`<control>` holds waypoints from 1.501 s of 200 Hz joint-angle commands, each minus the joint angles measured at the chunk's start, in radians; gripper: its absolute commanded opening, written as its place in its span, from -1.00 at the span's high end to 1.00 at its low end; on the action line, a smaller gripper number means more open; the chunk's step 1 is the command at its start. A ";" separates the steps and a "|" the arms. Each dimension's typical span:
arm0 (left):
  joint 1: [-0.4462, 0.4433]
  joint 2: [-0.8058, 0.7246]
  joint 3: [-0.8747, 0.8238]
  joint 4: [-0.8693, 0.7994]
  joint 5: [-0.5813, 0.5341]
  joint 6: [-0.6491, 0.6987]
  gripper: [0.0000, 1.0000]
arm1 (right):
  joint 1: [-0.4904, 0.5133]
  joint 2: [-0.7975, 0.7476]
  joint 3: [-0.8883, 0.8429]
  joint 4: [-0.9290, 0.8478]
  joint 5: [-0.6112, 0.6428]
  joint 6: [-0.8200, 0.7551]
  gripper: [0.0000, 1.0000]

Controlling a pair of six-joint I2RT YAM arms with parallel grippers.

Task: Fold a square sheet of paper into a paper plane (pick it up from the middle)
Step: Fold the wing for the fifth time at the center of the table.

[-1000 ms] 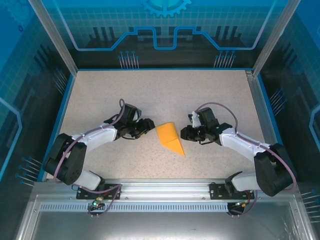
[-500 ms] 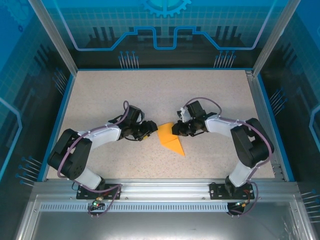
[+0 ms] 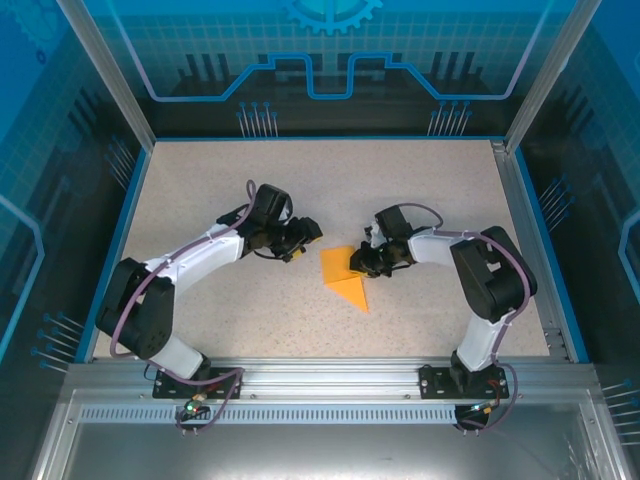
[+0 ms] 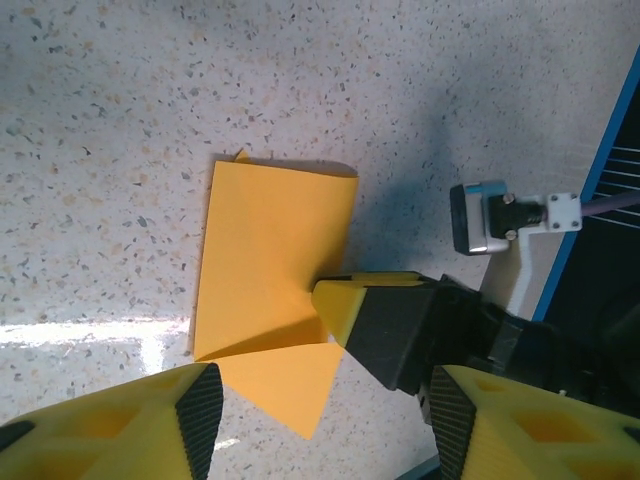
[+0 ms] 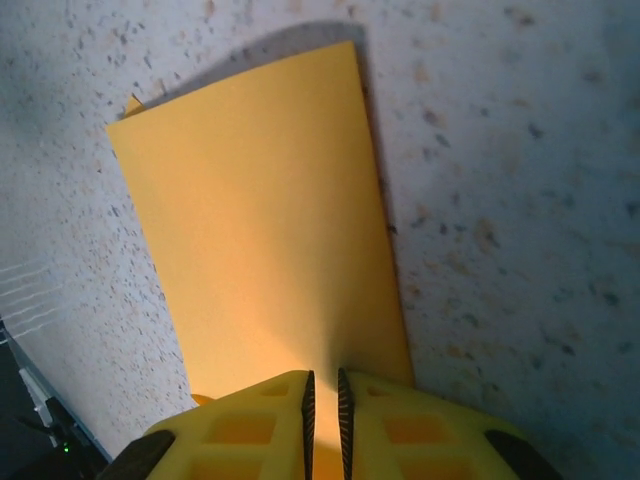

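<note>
The square sheet of paper [image 3: 343, 272] lies folded on the table as an orange-yellow strip with a triangular flap pointing toward the near edge. In the left wrist view the paper [image 4: 265, 250] has its upper flap slightly raised above the triangle. My right gripper [image 3: 358, 265] is shut, and its tips rest on the paper's right edge. In the right wrist view the gripper [image 5: 323, 385] shows a thin gap over the paper [image 5: 260, 220]. My left gripper [image 3: 300, 240] hangs open just left of the paper, with nothing between its fingers [image 4: 195, 405].
The speckled table [image 3: 300, 180] is bounded by a blue rim [image 3: 135, 200] and transparent walls. The right arm's cable and wrist housing [image 4: 500, 215] sit to the right of the paper.
My right gripper has swung left from beside the paper onto its right edge. My left gripper has moved a little back and to the right, still open. The paper has shifted slightly.
</note>
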 commanded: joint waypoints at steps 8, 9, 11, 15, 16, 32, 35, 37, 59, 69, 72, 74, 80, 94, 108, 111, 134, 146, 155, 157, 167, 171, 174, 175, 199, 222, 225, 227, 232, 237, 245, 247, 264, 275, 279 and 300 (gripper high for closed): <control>-0.007 0.011 0.006 -0.075 -0.015 0.022 -0.20 | 0.027 -0.099 -0.078 0.062 0.095 0.152 0.60; -0.007 0.013 0.006 -0.075 -0.016 0.026 -0.20 | 0.025 -0.099 -0.079 0.070 0.093 0.151 0.59; -0.008 0.014 0.008 -0.075 -0.019 0.034 -0.20 | 0.022 -0.103 -0.081 0.083 0.087 0.152 0.59; -0.008 0.015 0.008 -0.070 -0.022 0.051 -0.19 | 0.018 -0.109 -0.084 0.113 0.069 0.146 0.58; -0.009 0.015 0.007 -0.069 -0.022 0.055 -0.19 | 0.016 -0.109 -0.084 0.116 0.063 0.145 0.58; -0.009 -0.003 -0.016 -0.042 -0.029 0.094 -0.18 | -0.001 -0.132 -0.040 0.127 -0.014 0.094 0.57; -0.009 -0.010 -0.023 -0.030 -0.027 0.102 -0.18 | -0.001 -0.144 -0.031 0.110 -0.011 0.082 0.58; -0.008 -0.017 -0.028 -0.026 -0.026 0.106 -0.18 | -0.001 -0.152 -0.025 0.095 -0.005 0.072 0.57; -0.008 -0.088 -0.076 0.025 -0.025 0.103 -0.24 | 0.015 -0.238 0.049 -0.101 0.093 -0.031 0.43; -0.008 -0.096 -0.081 0.038 0.000 0.104 -0.27 | 0.016 -0.251 0.065 -0.170 0.094 -0.070 0.51; -0.008 -0.096 -0.082 0.045 0.010 0.107 -0.27 | 0.018 -0.255 0.062 -0.178 0.091 -0.078 0.54; -0.009 -0.096 -0.084 0.053 0.016 0.108 -0.28 | 0.019 -0.260 0.057 -0.180 0.091 -0.084 0.56; -0.008 -0.091 -0.091 0.075 0.030 0.111 -0.28 | 0.025 -0.274 0.035 -0.172 0.085 -0.096 0.57; -0.009 -0.066 -0.101 0.111 0.048 0.098 -0.29 | 0.034 -0.297 -0.042 -0.115 0.019 -0.097 0.57; -0.014 -0.043 -0.095 0.136 0.082 0.091 -0.27 | 0.043 -0.299 -0.071 -0.097 -0.049 -0.100 0.67; -0.017 -0.041 -0.096 0.142 0.085 0.086 -0.27 | 0.049 -0.302 -0.075 -0.101 -0.050 -0.104 0.68; -0.022 -0.012 -0.100 0.175 0.095 0.066 -0.28 | 0.081 -0.309 -0.078 -0.156 -0.023 -0.148 0.70; -0.023 0.006 -0.091 0.168 0.095 0.065 -0.28 | 0.086 -0.304 -0.089 -0.156 -0.010 -0.148 0.70; -0.027 0.018 -0.092 0.174 0.093 0.063 -0.28 | 0.085 -0.290 -0.094 -0.159 0.007 -0.151 0.69; -0.027 0.021 -0.092 0.174 0.092 0.061 -0.28 | 0.084 -0.286 -0.095 -0.159 0.011 -0.152 0.69; -0.027 0.029 -0.095 0.178 0.088 0.056 -0.27 | 0.080 -0.264 -0.094 -0.159 0.012 -0.155 0.70; -0.028 0.034 -0.097 0.181 0.088 0.056 -0.28 | 0.080 -0.255 -0.093 -0.155 0.007 -0.156 0.70; -0.028 0.037 -0.097 0.181 0.088 0.054 -0.28 | 0.079 -0.252 -0.094 -0.152 0.005 -0.156 0.70; -0.028 0.037 -0.097 0.181 0.088 0.054 -0.28 | 0.079 -0.251 -0.094 -0.151 0.005 -0.156 0.70; -0.030 0.081 -0.080 0.180 0.110 0.054 -0.28 | 0.074 -0.228 -0.095 -0.145 0.027 -0.164 0.70; -0.040 0.097 -0.083 0.176 0.097 0.052 -0.26 | 0.045 -0.201 -0.109 -0.113 0.007 -0.177 0.69; -0.041 0.097 -0.087 0.177 0.093 0.048 -0.26 | 0.042 -0.195 -0.109 -0.111 -0.001 -0.178 0.69; -0.042 0.098 -0.088 0.180 0.093 0.047 -0.26 | 0.040 -0.191 -0.109 -0.112 -0.003 -0.180 0.69; -0.042 0.101 -0.092 0.187 0.093 0.042 -0.26 | 0.036 -0.181 -0.106 -0.112 -0.002 -0.182 0.69; -0.042 0.106 -0.095 0.193 0.097 0.038 -0.25 | 0.033 -0.174 -0.109 -0.106 -0.003 -0.183 0.70; -0.045 0.113 -0.096 0.196 0.100 0.033 -0.26 | 0.027 -0.163 -0.120 -0.086 -0.007 -0.185 0.69; -0.044 0.114 -0.097 0.196 0.100 0.033 -0.26 | 0.025 -0.161 -0.121 -0.083 -0.009 -0.185 0.69; -0.055 0.121 -0.098 0.198 0.094 0.029 -0.26 | 0.011 -0.134 -0.137 -0.055 -0.020 -0.185 0.69; -0.058 0.126 -0.099 0.192 0.093 0.030 -0.26 | 0.004 -0.114 -0.146 -0.033 -0.038 -0.185 0.69; -0.061 0.127 -0.098 0.190 0.092 0.030 -0.26 | 0.000 -0.106 -0.151 -0.023 -0.045 -0.185 0.69; -0.062 0.136 -0.108 0.184 0.086 0.025 -0.26 | -0.015 -0.080 -0.184 0.012 -0.030 -0.172 0.70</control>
